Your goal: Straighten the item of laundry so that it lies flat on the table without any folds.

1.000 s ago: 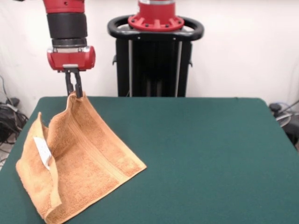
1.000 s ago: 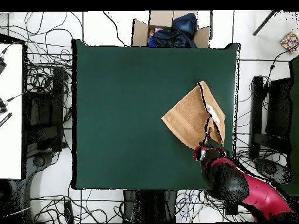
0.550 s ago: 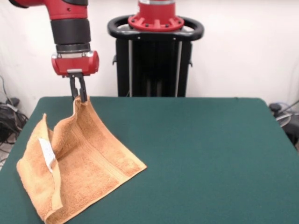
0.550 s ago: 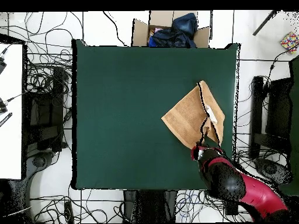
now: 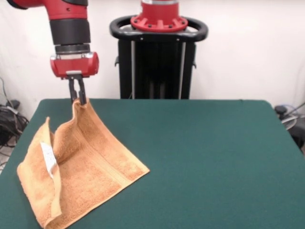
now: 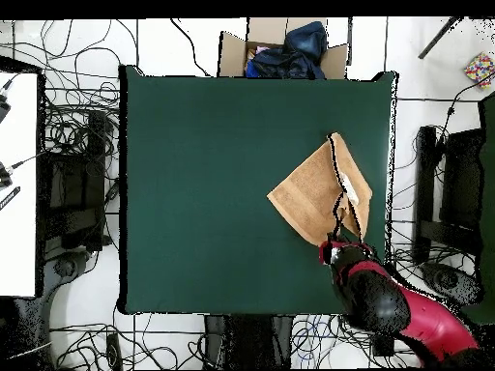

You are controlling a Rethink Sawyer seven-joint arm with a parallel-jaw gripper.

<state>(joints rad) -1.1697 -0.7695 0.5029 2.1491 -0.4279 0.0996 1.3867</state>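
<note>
Gripper (image 5: 78, 98) pinched one corner of the towel (image 5: 81, 167), its jaws closed tight on the cloth and holding that corner raised above the table (image 5: 205, 162). Below the gripper and toward the camera, the rest of the towel sloped down onto the felt, one broad panel lying flat and an outer flap standing folded up beside it, the white label (image 5: 47, 160) showing on that flap. Over the last second the gripper had drifted a little sideways and dropped slightly, then barely moved; the towel's shape had hardly altered. In the overhead view the gripper (image 6: 337, 232) sat over the towel's (image 6: 309, 193) edge nearest the arm. Judging by this, the fold remained and the cloth needed drawing outward before being laid down.
</note>
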